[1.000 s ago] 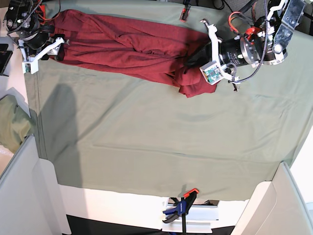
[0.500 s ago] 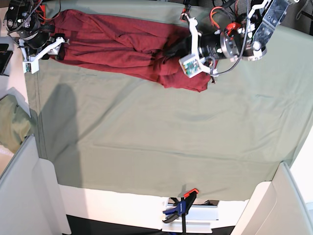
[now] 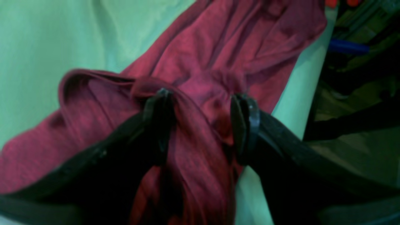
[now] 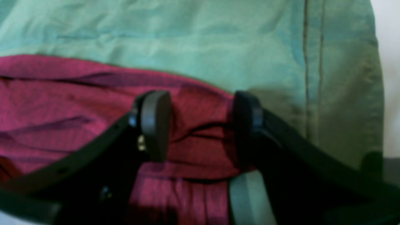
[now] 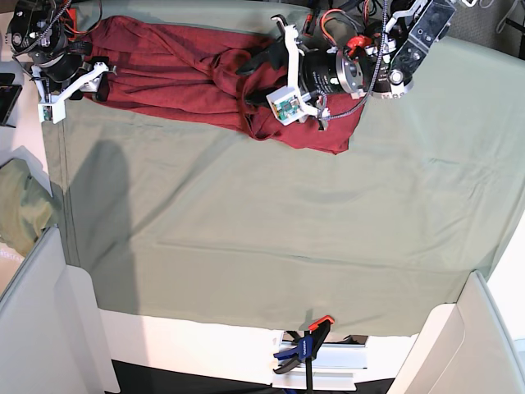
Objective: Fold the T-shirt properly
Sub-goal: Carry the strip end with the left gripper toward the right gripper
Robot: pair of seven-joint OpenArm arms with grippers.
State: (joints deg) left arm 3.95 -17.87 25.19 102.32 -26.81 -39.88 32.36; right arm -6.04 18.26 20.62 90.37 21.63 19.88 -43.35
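Clamp (image 5: 302,348) at six o'clock on the near table edge is what pins the green cloth (image 5: 271,238) you work on; beyond it that cloth lies bare up to the shirt. You have the T-shirt (image 5: 172,70) bunched in a long rumpled band along the far edge, from ten o'clock to about one o'clock, nowhere near flat. Your left gripper (image 3: 200,125) stands spread with a twisted rope of fabric lying between its jaws, and your right gripper (image 4: 200,125) at ten o'clock is spread over the shirt's end, holding nothing. My worry: the loose fold could snag on a jaw, dragging the heap into a worse tangle or off the far edge.
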